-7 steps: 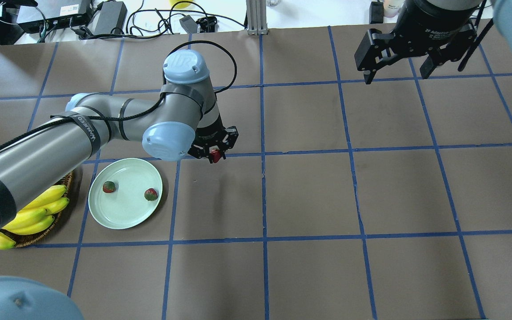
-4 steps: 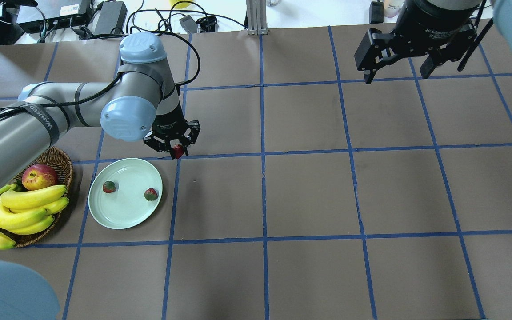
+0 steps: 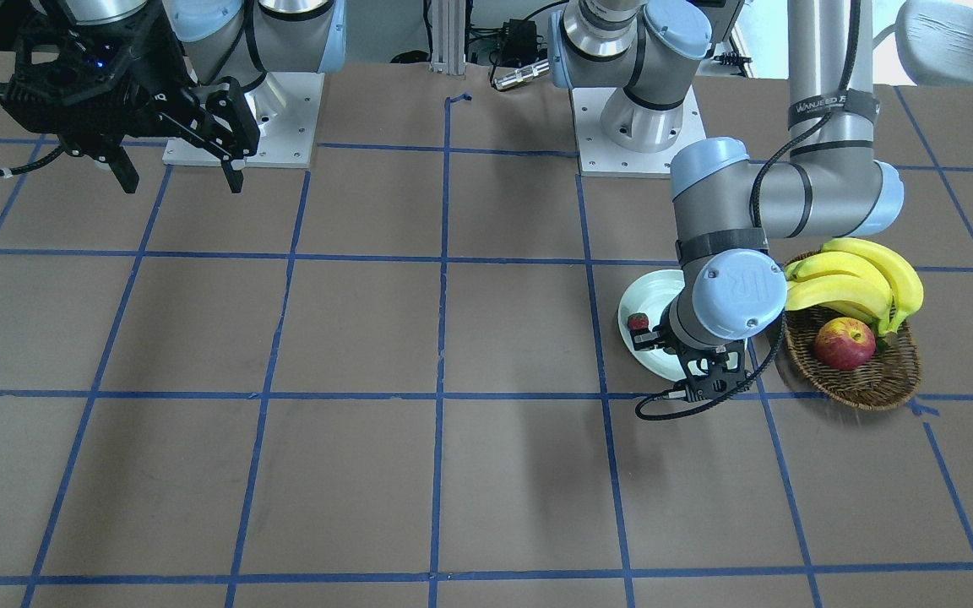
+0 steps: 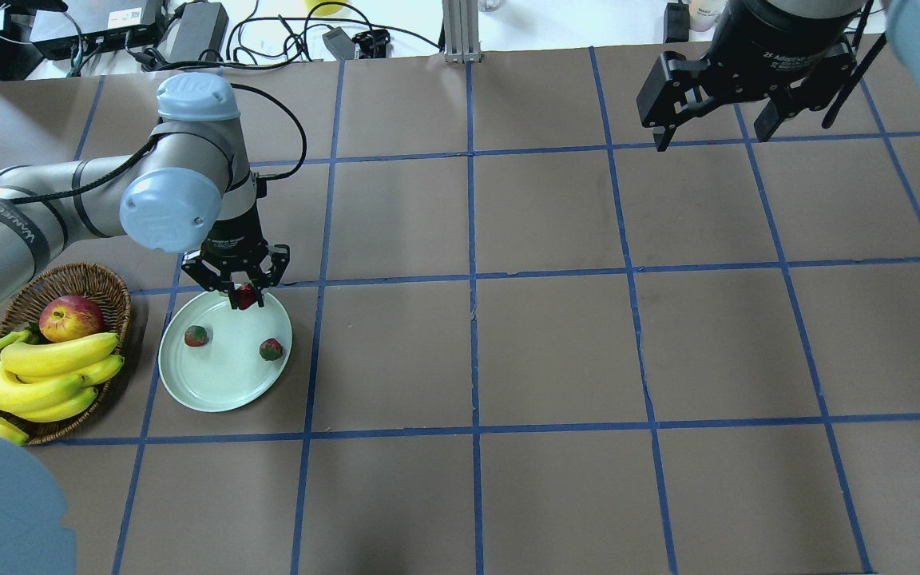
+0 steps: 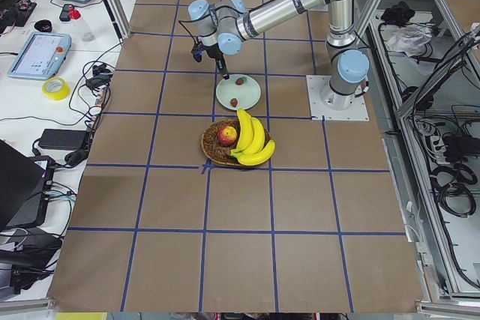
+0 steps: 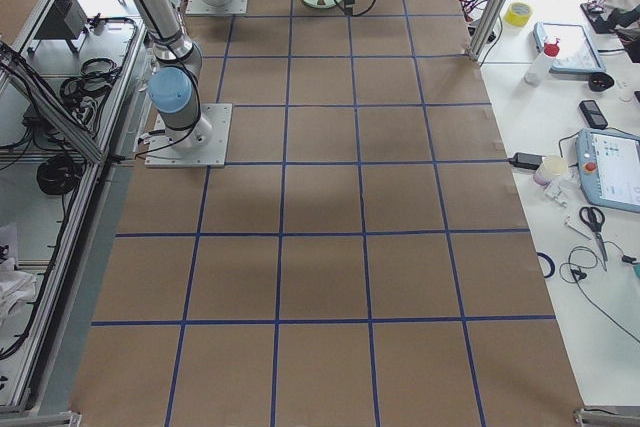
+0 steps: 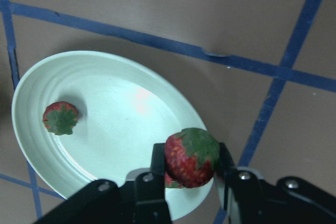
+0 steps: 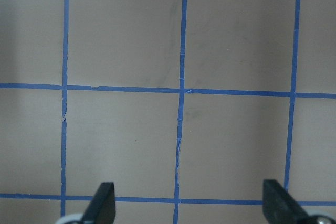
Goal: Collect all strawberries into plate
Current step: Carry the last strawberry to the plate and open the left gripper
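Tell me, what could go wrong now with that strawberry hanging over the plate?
The left gripper grips the third strawberry near the edge of the plate; released here, it might roll over the rim onto the table. It could also strike the nearby strawberry on the plate and nudge it out.

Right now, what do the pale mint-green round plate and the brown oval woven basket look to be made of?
The pale mint-green round plate looks like moulded plastic or melamine, possibly glazed ceramic: a smooth, slightly glossy face with a soft highlight and faint concentric rings. The brown oval woven basket looks like wicker or rattan, matt, with visible interlaced strands and a braided rim.
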You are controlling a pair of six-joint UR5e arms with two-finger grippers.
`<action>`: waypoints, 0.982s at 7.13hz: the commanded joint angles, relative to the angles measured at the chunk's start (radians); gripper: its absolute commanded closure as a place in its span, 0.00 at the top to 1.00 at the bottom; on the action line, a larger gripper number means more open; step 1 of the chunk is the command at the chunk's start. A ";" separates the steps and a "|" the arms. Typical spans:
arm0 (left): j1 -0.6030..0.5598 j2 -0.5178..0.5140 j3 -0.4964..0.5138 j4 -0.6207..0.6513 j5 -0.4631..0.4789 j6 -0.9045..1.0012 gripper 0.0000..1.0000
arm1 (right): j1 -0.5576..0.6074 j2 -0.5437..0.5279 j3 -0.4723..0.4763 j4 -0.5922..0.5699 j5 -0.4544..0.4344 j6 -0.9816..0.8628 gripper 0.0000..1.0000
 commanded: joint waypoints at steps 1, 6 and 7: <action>0.058 0.005 -0.044 0.005 0.016 0.069 0.00 | 0.000 0.000 0.000 0.000 0.003 0.000 1.00; 0.048 0.092 -0.044 0.009 -0.008 0.085 1.00 | 0.000 0.000 0.000 0.000 0.003 0.002 1.00; 0.025 0.145 -0.014 0.011 -0.063 0.086 1.00 | 0.001 0.002 0.000 0.000 0.001 0.002 1.00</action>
